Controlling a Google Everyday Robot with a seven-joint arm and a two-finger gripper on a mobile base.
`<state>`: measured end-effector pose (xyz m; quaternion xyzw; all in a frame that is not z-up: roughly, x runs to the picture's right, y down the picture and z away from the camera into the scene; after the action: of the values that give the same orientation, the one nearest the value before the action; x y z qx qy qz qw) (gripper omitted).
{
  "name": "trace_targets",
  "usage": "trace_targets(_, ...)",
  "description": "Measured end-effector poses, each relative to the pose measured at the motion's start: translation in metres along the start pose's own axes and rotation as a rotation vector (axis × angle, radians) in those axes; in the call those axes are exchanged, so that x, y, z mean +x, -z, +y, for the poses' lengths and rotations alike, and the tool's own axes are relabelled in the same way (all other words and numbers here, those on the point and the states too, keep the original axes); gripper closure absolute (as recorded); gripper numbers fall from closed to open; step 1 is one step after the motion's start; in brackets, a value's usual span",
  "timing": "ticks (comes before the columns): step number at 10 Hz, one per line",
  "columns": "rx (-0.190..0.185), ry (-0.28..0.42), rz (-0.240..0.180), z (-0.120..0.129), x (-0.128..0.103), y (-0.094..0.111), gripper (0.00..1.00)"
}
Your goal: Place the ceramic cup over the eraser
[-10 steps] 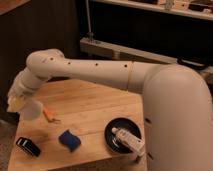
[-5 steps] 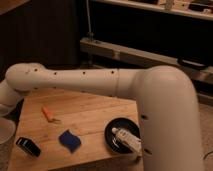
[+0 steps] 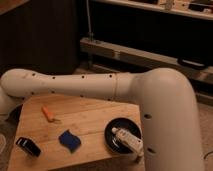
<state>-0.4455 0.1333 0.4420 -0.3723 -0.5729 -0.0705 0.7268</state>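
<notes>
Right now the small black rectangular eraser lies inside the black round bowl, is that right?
No: in the camera view the eraser lies on the wooden table, apart from the bowl. The gripper is out of view, beyond the left edge.

- The small black rectangular eraser (image 3: 28, 146) with a pale band along one end lies flat near the front left corner of the wooden worktop (image 3: 92, 125). Its long side is slanted to the worktop's edge, and nothing covers or touches it.
- The small white ceramic cup is just in sight, a sliver of it at the left edge.
- The pincer is out of sight, past the left edge where the arm runs.
</notes>
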Motion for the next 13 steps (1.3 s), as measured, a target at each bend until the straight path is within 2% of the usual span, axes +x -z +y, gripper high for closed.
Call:
trace_targets(2, 0.043, 0.005, 0.086, 0.005, -0.002, 0.01, 1.0)
trace_targets(4, 0.109, 0.013, 0.116, 0.008, 0.003, 0.028, 1.0)
trace_targets(6, 0.167, 0.016, 0.122, 0.011, 0.013, 0.043, 1.0)
trace_targets(8, 0.218, 0.018, 0.111, 0.012, 0.03, 0.058, 1.0)
trace_targets(13, 0.256, 0.007, 0.071, 0.011, 0.056, 0.068, 1.0)
